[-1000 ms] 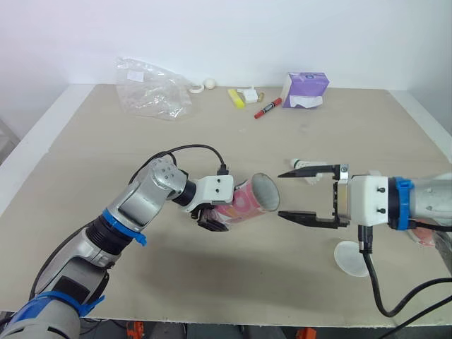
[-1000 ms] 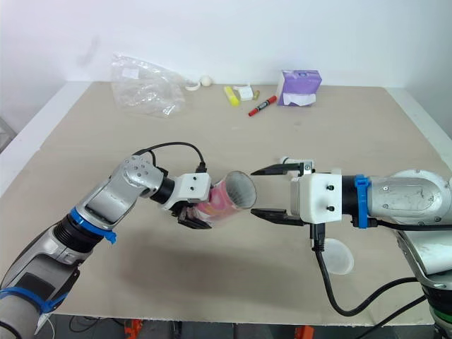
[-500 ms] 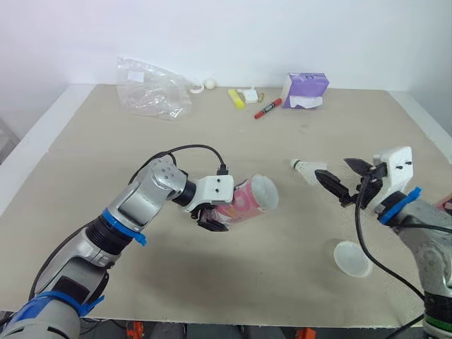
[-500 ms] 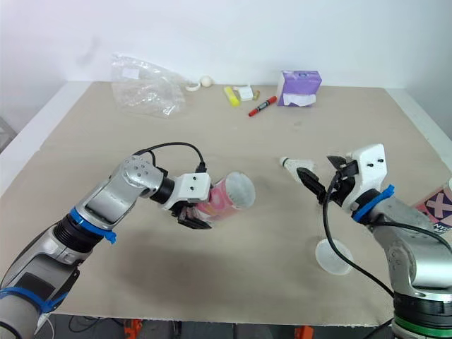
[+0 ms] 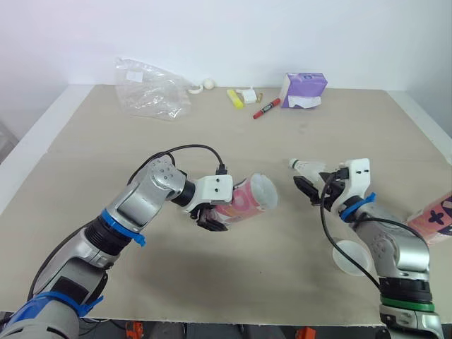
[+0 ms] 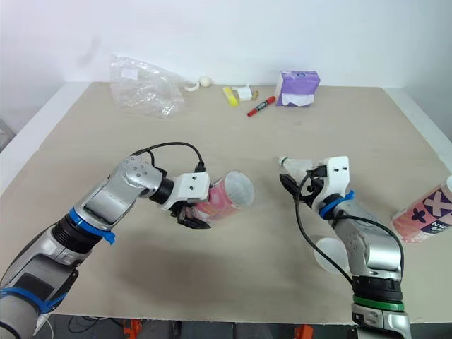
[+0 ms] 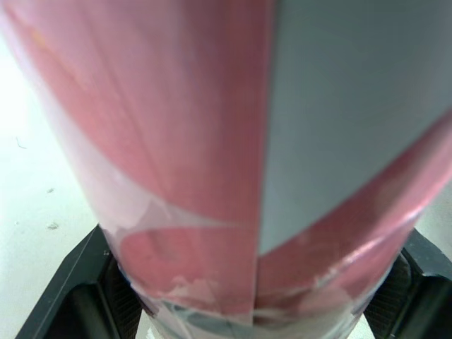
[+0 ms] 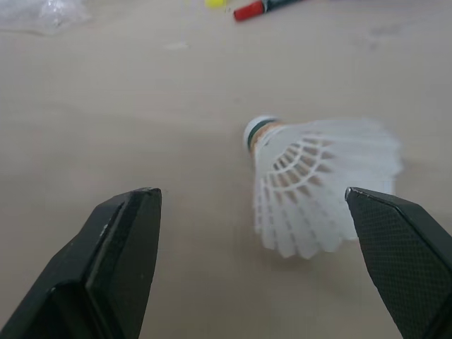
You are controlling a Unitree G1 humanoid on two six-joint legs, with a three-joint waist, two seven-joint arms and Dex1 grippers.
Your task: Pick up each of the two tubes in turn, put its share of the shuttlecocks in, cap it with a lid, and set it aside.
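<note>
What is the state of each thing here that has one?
left gripper: shut on the held tube.
held tube: off the table, tilted, open end raised.
right gripper: open, fingers either side of the shuttlecock.
shuttlecock: lying on its side, ungripped.
lid: flat on the table.
second tube: standing upright.

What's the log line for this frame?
left gripper: shut on pink tube, held tilted | right gripper: open, at shuttlecock on table, ungripped | lid: flat on table
</note>
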